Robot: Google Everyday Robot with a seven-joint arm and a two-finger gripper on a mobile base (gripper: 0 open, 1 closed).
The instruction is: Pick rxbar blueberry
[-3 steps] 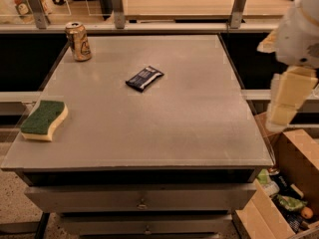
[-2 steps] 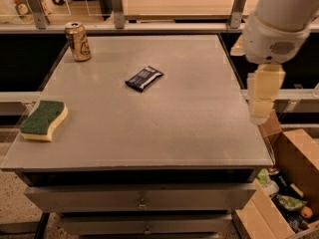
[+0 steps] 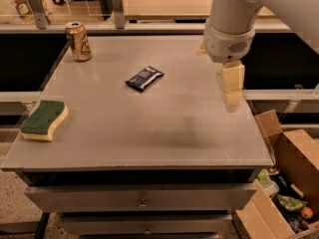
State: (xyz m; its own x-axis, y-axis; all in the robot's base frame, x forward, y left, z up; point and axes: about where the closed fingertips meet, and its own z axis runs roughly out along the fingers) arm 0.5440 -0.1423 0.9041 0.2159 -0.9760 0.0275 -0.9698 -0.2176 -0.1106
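The rxbar blueberry point(image 3: 144, 78) lay flat and aslant on the rear-middle part of the grey table point(image 3: 149, 133). It was well apart from the gripper point(image 3: 232, 96), which hung over the table's right side, to the right of the bar; the gripper was open. Compared with the view a second before, the arm had travelled leftward from beyond the table's right edge to above its surface, while the bar, the gold can point(image 3: 79, 41) at the rear left corner and the sponge point(image 3: 44, 119) at the left edge had kept their places.
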